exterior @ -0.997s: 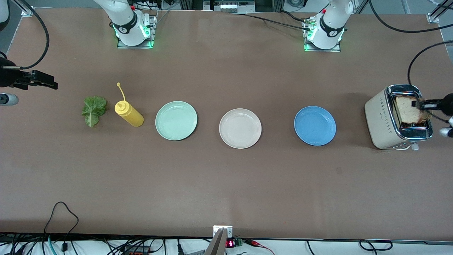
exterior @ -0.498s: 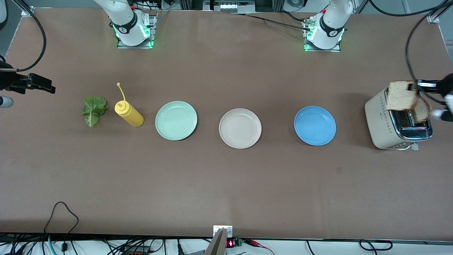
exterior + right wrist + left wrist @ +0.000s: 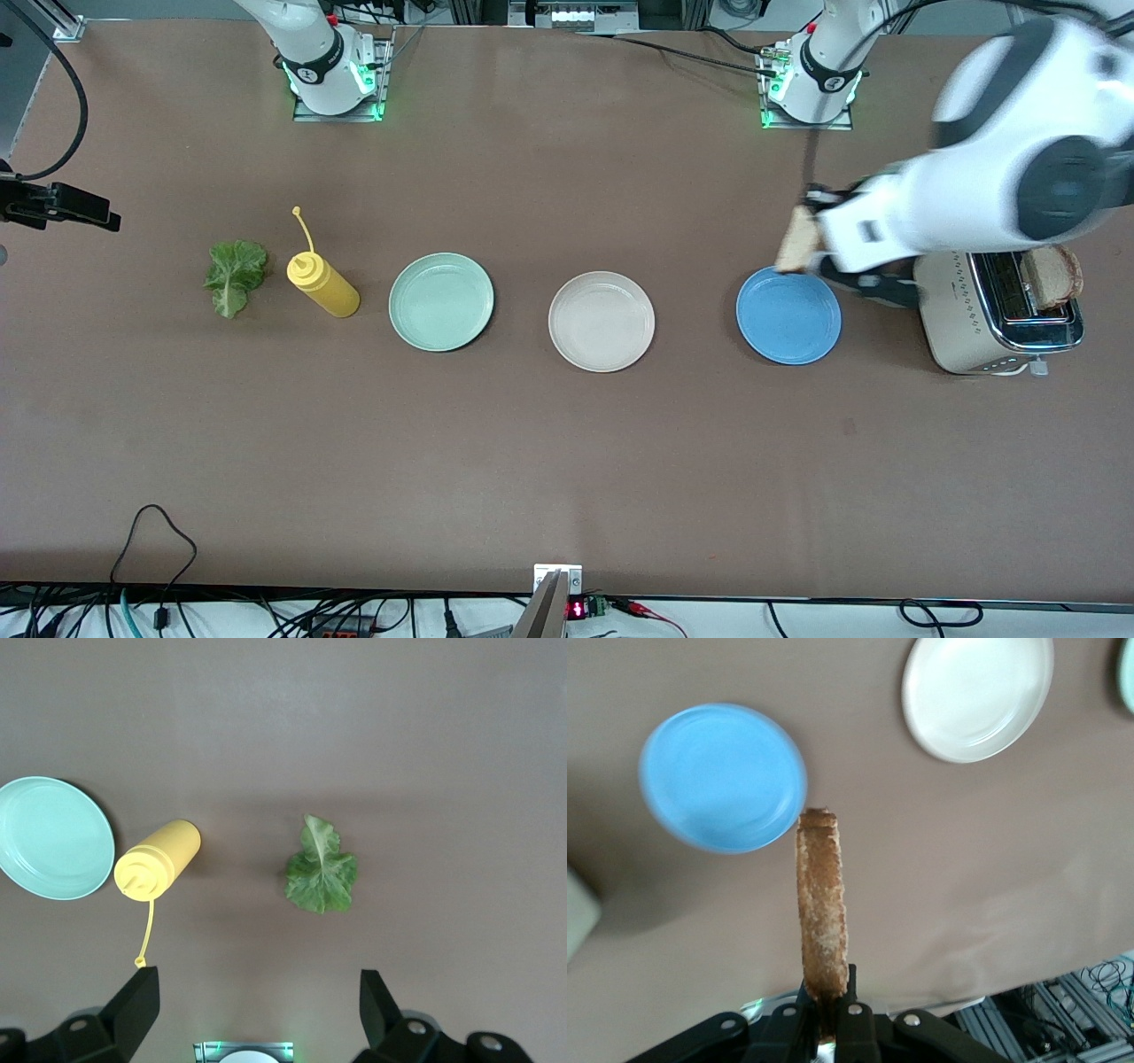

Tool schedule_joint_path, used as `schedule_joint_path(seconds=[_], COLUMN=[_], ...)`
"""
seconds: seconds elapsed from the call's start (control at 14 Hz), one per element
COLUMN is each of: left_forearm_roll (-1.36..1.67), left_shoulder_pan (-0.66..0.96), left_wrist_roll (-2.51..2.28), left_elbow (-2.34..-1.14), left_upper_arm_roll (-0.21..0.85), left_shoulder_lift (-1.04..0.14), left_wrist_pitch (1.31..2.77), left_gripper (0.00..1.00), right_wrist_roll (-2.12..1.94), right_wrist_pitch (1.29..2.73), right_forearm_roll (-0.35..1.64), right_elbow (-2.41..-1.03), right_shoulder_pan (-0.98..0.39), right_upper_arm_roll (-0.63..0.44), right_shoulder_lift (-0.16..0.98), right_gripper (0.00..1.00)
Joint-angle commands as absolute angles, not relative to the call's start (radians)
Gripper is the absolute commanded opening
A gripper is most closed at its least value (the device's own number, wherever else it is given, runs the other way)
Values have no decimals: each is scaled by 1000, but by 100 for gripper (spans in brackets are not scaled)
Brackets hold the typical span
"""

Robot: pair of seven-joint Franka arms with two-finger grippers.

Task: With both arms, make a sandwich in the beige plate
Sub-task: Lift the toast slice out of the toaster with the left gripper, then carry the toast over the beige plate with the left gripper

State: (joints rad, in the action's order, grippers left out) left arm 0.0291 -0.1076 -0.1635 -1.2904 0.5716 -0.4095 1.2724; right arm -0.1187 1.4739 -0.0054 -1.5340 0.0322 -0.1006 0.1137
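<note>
My left gripper [image 3: 819, 237] is shut on a slice of light brown bread [image 3: 796, 241] and holds it on edge in the air over the rim of the blue plate [image 3: 788, 317]. In the left wrist view the bread slice [image 3: 822, 912] stands up out of the shut gripper [image 3: 828, 1020], with the blue plate [image 3: 723, 777] and the beige plate [image 3: 977, 695] below. The beige plate [image 3: 601, 321] is bare. A second bread slice [image 3: 1052, 275] sits in the toaster [image 3: 966, 319]. The lettuce leaf [image 3: 236, 276] lies on the table. My right gripper [image 3: 89, 209] is open, up over the right arm's end of the table; in the right wrist view the gripper [image 3: 257, 1001] is above the lettuce [image 3: 321, 872].
A mint-green plate [image 3: 441, 301] lies between the beige plate and a yellow squeeze bottle [image 3: 323, 283], which stands upright beside the lettuce. The left arm's big white forearm [image 3: 1001, 177] hangs over the toaster.
My left gripper has lifted the bread slice out of the toaster and carried it to over the blue plate's rim. My right gripper has drifted slightly toward the table's end.
</note>
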Motion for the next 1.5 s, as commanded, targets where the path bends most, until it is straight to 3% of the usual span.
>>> schedule_joint_path(seconds=[0.0,0.28,0.64,1.0,1.42], left_forearm_roll=[122,161,167,195,363], left_shoulder_pan=[-23,84,147,121,66], left_wrist_roll=[-282,-385,-413,-402,-299], left_elbow=[-1304,-1396,-1411,-1416,-1529], left_upper_arm_roll=[574,572,574,574,574], left_shoulder_lift=[-506,-615,-707,-716,-710], left_wrist_pitch=[1394,1733,1983,2068,2198], left_gripper=[1,0,0,0,0], right_wrist_roll=[-109,-123,-127,-127,-149], right_wrist_pitch=[1447,1485,1514,1502,1468], right_forearm_roll=[21,41,40,48,55], right_elbow=[-1535,-1534,-1532,-1532,-1537], right_shoulder_pan=[38,29,35,63,72], right_upper_arm_roll=[-89,-83,-86,-95,-95], right_shoulder_lift=[106,110,143,170,198], right_gripper=[100,100,100,100,100])
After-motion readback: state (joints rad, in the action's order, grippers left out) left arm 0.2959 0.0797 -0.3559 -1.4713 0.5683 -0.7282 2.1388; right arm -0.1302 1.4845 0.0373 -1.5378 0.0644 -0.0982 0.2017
